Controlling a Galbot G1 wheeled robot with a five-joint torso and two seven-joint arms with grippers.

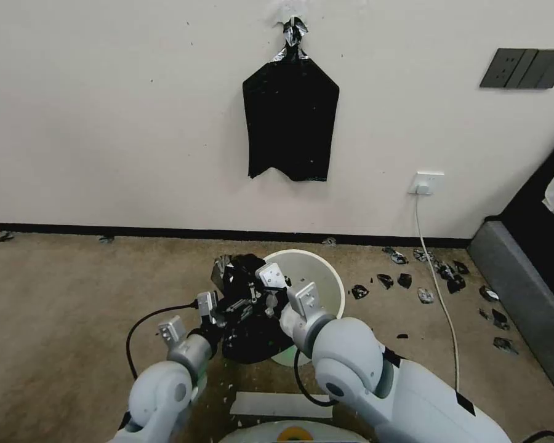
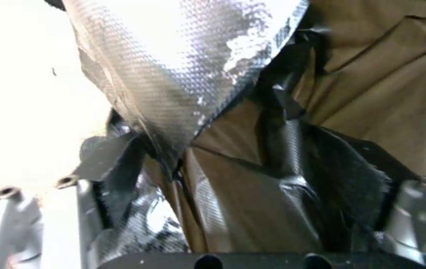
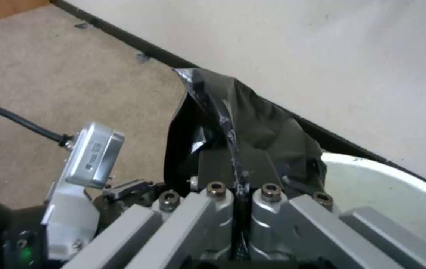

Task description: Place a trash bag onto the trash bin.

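The cream-white trash bin (image 1: 324, 278) stands on the carpet in front of me, with its mouth facing up. The glossy black trash bag (image 1: 252, 344) hangs crumpled over the bin's left rim and side. My right gripper (image 1: 256, 294) is shut on a fold of the trash bag (image 3: 245, 130), the film pinched between its fingertips (image 3: 216, 191), right beside the bin's rim (image 3: 392, 175). My left gripper (image 1: 231, 311) is pushed into the bag from the left. Its fingers (image 2: 87, 213) stand wide apart with bag film (image 2: 252, 194) lying between them.
A flat black bag (image 1: 291, 117) hangs on the wall above the bin. Small black plastic scraps (image 1: 440, 277) litter the carpet to the right, beside a white cable (image 1: 440, 289) from a wall socket (image 1: 426, 183). A grey furniture edge (image 1: 523, 301) runs along the right.
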